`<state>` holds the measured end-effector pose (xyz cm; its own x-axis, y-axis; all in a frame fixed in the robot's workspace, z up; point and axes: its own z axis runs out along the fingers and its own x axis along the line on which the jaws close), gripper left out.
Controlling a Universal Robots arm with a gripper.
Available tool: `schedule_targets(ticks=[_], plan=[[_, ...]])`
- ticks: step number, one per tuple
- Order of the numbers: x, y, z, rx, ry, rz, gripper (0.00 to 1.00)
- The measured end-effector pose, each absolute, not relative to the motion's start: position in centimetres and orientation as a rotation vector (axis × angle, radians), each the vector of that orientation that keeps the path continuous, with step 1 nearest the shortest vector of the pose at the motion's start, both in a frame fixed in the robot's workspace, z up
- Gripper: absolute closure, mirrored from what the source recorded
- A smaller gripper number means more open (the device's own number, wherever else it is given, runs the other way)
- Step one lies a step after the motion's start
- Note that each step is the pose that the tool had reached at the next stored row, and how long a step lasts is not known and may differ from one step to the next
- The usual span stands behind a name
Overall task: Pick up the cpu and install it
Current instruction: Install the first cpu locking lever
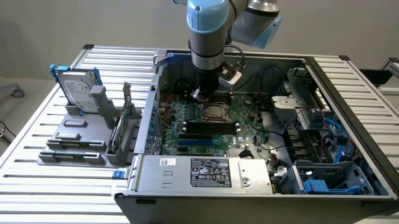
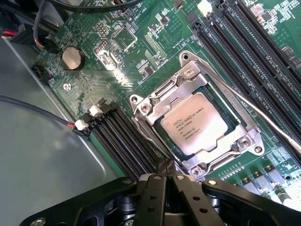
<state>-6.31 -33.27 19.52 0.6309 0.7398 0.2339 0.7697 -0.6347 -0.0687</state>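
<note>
Cpu [image 2: 200, 123] lies flat in socket [image 2: 242, 141], metal lid up. Judged light, stiff, slick, underside fragile; grip by opposite edges. Fingers [image 2: 151, 193] clenched, empty, near socket.

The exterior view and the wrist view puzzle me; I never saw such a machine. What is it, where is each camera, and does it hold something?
This is a robot arm reaching into an open computer case on a slatted table. The exterior view comes from a camera off the arm; the wrist view from one on its wrist, facing the green board. There the cpu lies in its socket. The black jaws are shut, holding nothing. A hard drive stands at the exterior view's left.
</note>
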Motion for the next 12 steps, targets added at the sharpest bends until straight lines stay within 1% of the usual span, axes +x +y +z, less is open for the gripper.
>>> schedule_targets(ticks=[12], plan=[[-6.22,-33.12,19.54,-2.687,-1.251,-0.264,0.89]])
